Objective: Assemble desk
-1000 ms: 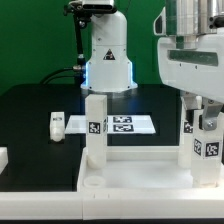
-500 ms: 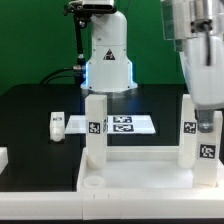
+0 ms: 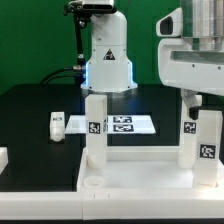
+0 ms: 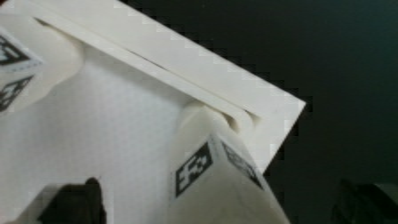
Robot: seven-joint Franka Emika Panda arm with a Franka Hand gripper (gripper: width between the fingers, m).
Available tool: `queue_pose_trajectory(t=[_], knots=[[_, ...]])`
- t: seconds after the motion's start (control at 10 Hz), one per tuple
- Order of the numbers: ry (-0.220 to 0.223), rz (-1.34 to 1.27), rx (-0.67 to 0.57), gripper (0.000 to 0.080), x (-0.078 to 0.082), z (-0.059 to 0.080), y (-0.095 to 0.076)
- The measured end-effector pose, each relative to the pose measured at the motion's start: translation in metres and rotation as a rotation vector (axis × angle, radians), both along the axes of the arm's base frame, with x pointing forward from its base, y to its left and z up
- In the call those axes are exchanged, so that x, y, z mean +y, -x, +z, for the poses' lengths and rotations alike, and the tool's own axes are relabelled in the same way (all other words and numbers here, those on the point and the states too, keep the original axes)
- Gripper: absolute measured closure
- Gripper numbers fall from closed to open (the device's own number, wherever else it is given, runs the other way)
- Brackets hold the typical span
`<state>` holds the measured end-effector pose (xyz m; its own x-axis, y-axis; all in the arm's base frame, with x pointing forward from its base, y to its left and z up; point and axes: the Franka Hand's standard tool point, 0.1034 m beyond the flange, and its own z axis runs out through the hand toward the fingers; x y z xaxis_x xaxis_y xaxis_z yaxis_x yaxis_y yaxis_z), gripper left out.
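The desk's white rimmed panel [image 3: 140, 172] lies flat at the front of the table. One tagged leg [image 3: 95, 125] stands upright at its corner on the exterior view's left. Two tagged legs stand on the right, one further back [image 3: 187, 135] and one nearer [image 3: 209, 142]. My gripper [image 3: 206, 105] hangs over the nearer right leg. In the wrist view that leg [image 4: 231, 175] stands at the panel's corner [image 4: 214, 85] between my dark fingers [image 4: 71, 200]. My gripper [image 4: 222, 210] is open, with a gap on both sides of the leg.
A loose white leg [image 3: 57, 124] lies on the black table at the left. Another white part [image 3: 3, 157] sits at the left edge. The marker board [image 3: 122, 124] lies behind the panel. The robot base [image 3: 106, 60] stands at the back.
My wrist turned about the nearer right leg half a second ago and has turned back and moved sideways slightly. That leg has turned; the other legs and panel stand as before.
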<state>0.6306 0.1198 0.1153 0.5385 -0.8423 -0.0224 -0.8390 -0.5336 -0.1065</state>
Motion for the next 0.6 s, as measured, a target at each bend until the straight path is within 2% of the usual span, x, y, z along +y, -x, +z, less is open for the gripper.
queue_pose_trajectory(t=[0.1,0.2,0.3,0.4,0.5,0.6], knots=[[0.029,0.151,-0.011,0.0151,-0.001,0.001,-0.001],[0.081,0.378,-0.031,0.0151,-0.002,0.006,-0.006],[0.103,0.551,-0.061,0.0151,-0.002,0.008,-0.011],[0.109,0.615,-0.079,0.0151,-0.001,0.009,-0.014],[0.104,0.558,-0.075,0.0151,-0.001,0.009,-0.013],[0.103,0.548,-0.074,0.0252,-0.001,0.009,-0.013]])
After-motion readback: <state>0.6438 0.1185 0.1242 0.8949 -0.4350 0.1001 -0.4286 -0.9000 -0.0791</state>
